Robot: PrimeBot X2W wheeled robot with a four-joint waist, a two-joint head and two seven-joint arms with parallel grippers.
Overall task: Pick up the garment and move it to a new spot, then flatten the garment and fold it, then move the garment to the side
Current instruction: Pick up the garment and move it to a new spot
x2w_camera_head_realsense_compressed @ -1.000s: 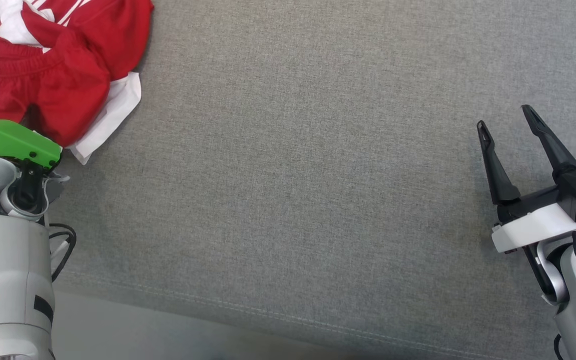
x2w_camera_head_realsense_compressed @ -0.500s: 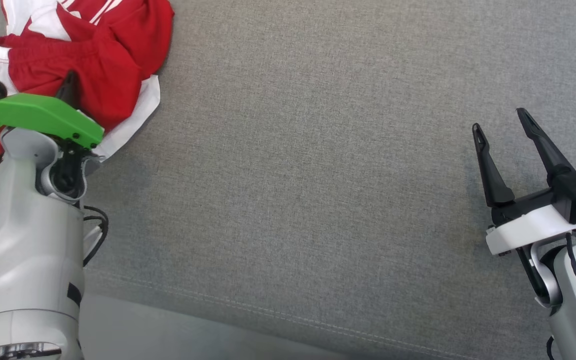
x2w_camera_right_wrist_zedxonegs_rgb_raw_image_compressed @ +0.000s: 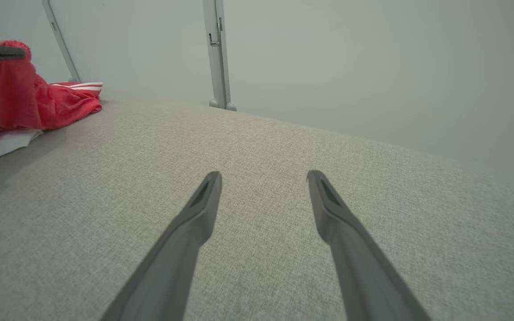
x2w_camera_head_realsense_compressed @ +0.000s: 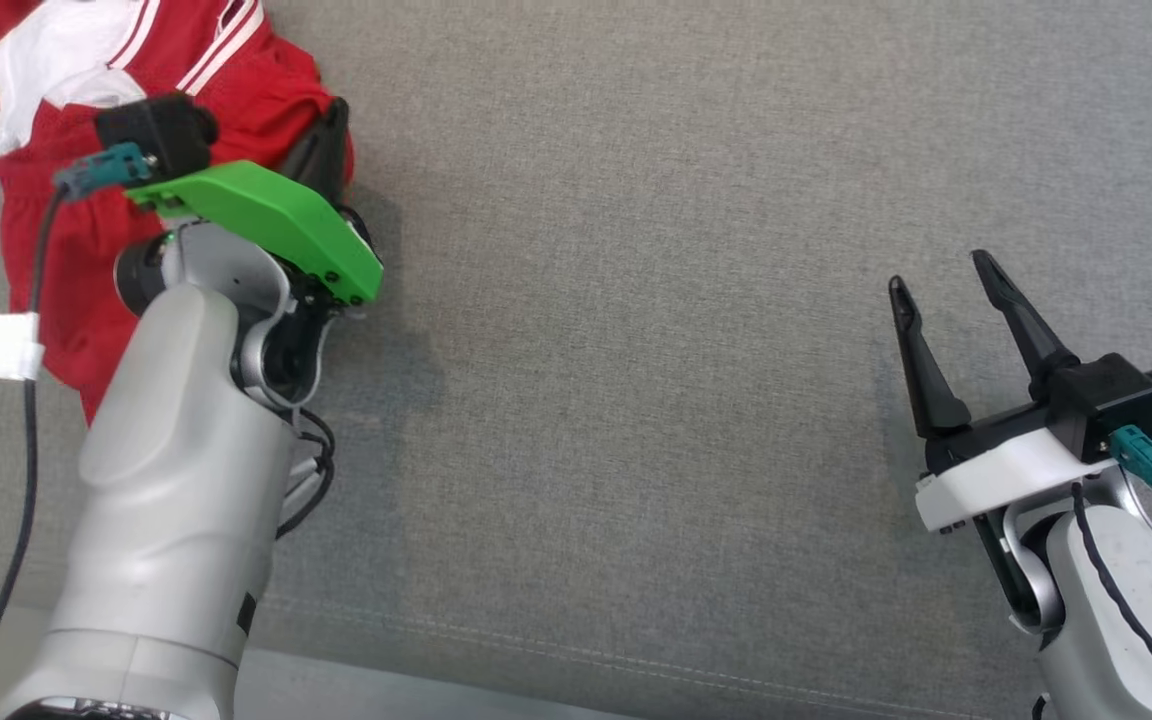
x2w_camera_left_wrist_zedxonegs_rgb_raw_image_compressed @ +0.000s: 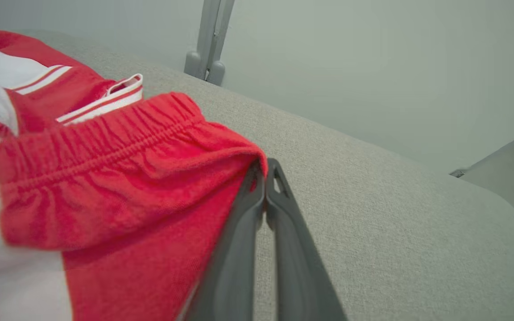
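The garment (x2w_camera_head_realsense_compressed: 236,80) is a crumpled red piece with white panels and stripes, lying at the far left of the grey cloth surface. My left gripper (x2w_camera_head_realsense_compressed: 334,112) is shut on the edge of its gathered red waistband (x2w_camera_left_wrist_zedxonegs_rgb_raw_image_compressed: 105,178). In the left wrist view the two fingers meet at the left gripper's tip (x2w_camera_left_wrist_zedxonegs_rgb_raw_image_compressed: 265,168), with red cloth pinched there. My right gripper (x2w_camera_head_realsense_compressed: 938,272) stands open over bare cloth at the right, far from the garment. Nothing lies between the right gripper's fingers (x2w_camera_right_wrist_zedxonegs_rgb_raw_image_compressed: 263,174). The garment (x2w_camera_right_wrist_zedxonegs_rgb_raw_image_compressed: 25,102) hangs bunched under a dark finger at the far left.
The grey cloth surface (x2w_camera_head_realsense_compressed: 636,400) spreads wide between the two arms. Its stitched front edge (x2w_camera_head_realsense_compressed: 636,655) runs along the bottom. Two metal posts (x2w_camera_right_wrist_zedxonegs_rgb_raw_image_compressed: 217,53) stand against a pale wall behind the surface. A dark cable (x2w_camera_head_realsense_compressed: 31,450) hangs beside my left forearm.
My left arm has swung forward and to the right with the waistband pinched, bunching the garment. The head view has shifted a little. The right gripper stays open.
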